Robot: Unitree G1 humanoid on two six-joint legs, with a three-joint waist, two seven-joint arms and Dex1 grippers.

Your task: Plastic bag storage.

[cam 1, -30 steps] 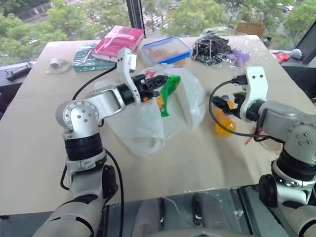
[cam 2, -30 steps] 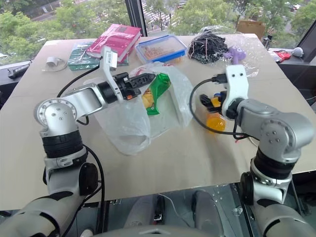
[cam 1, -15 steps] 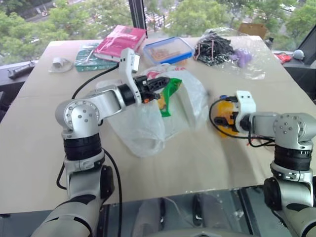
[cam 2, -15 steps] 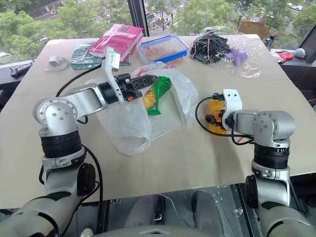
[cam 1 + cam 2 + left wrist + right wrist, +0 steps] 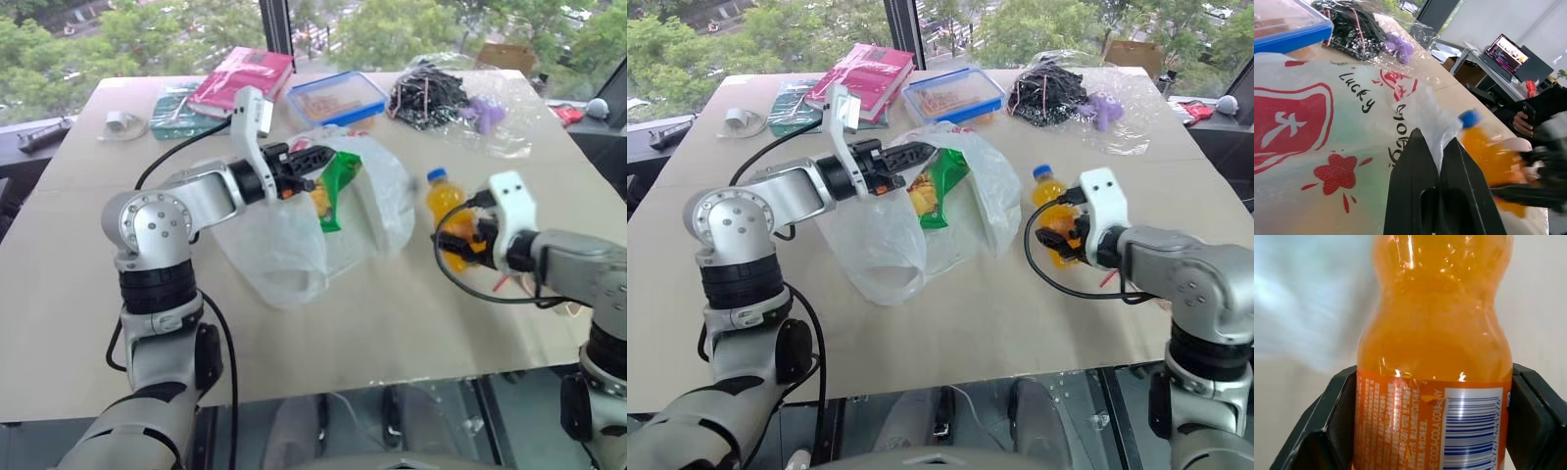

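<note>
**Bag mouth pinched in my left, orange bottle in my right**

From my head camera: the large, thin, translucent white plastic bag [image 5: 294, 235] with red print lies crumpled in the middle of the pale brown table [image 5: 78, 294], its mouth raised toward the far side. My left gripper [image 5: 315, 164] is clenched on the bag's upper edge, holding it up. Inside the mouth sits a green crinkly packet [image 5: 338, 186] beside something yellow. My right gripper [image 5: 1055, 238] grasps a plastic bottle of orange drink with a blue cap [image 5: 1050, 211], upright and just right of the bag. At the table's far edge lie a pink book [image 5: 240, 78], a clear box with a blue lid [image 5: 331, 98] and a clear bag of black bits with a purple thing [image 5: 441, 98].

From my left wrist: my two black fingers [image 5: 1415, 191] are pressed together on the bag's film, black lettering and red shapes spread across it; the orange bottle shows beyond, blurred.

From my right wrist: the orange bottle fills the space between my black fingers [image 5: 1332, 416], each touching its labelled waist.
</note>
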